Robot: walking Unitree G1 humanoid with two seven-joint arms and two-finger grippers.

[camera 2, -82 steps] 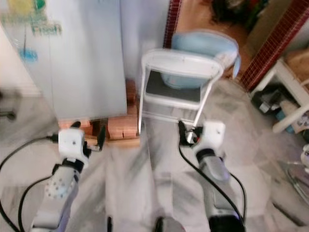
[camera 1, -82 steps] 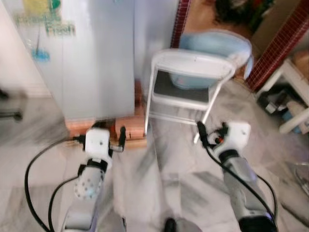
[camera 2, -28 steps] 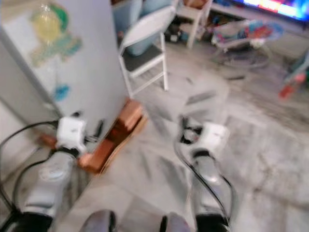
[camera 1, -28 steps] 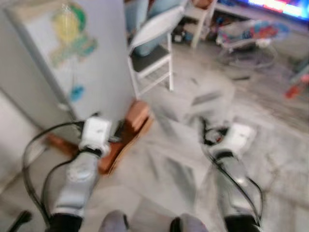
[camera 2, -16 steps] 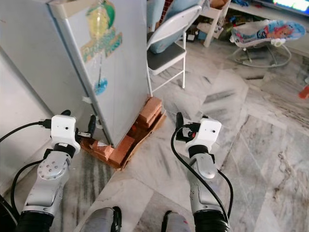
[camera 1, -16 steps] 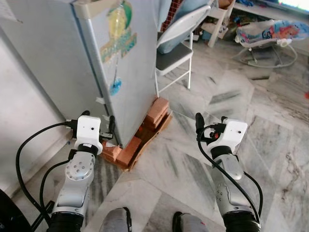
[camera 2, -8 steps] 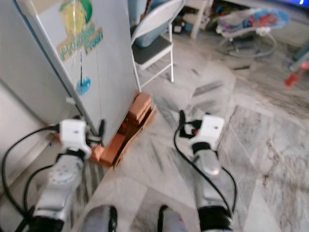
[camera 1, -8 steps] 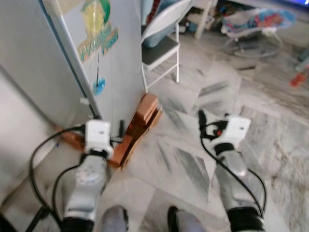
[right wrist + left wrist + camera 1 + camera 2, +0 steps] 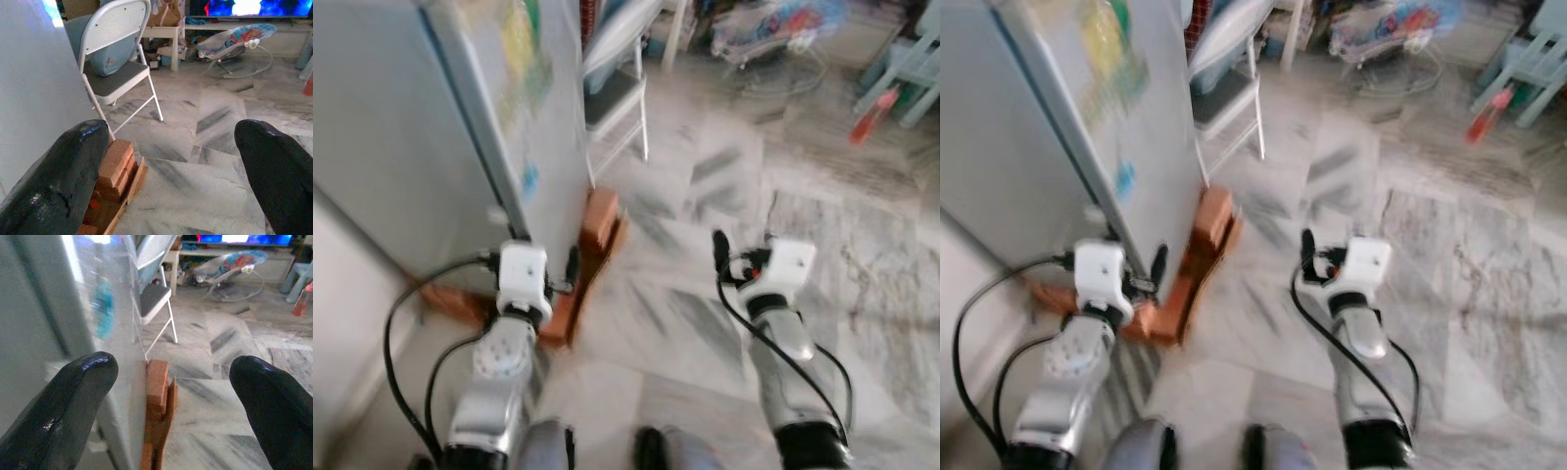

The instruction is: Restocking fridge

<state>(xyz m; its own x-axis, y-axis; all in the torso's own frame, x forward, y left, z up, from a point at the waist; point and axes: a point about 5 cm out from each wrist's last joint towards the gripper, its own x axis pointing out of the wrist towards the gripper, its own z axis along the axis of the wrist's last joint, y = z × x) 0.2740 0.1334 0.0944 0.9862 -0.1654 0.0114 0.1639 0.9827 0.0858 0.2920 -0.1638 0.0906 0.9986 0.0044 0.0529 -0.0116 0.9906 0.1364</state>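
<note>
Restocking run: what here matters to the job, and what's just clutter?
Job:
fridge, door shut
left gripper, open, empty, by its lower corner
right gripper, open, empty

Clutter:
bricks under the fridge
folding chair
baby bouncer

fridge (image 9: 431, 127) left, on bricks (image 9: 592, 230) | chair (image 9: 115, 63) behind fridge | bouncer (image 9: 234, 41) far back on floor (image 9: 705, 323) | left gripper (image 9: 536, 269) by fridge corner | right gripper (image 9: 736, 257) over floor

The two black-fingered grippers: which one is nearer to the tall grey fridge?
The left gripper: it is up beside the grey fridge and the orange bricks; the right gripper is out over bare marble floor.
</note>
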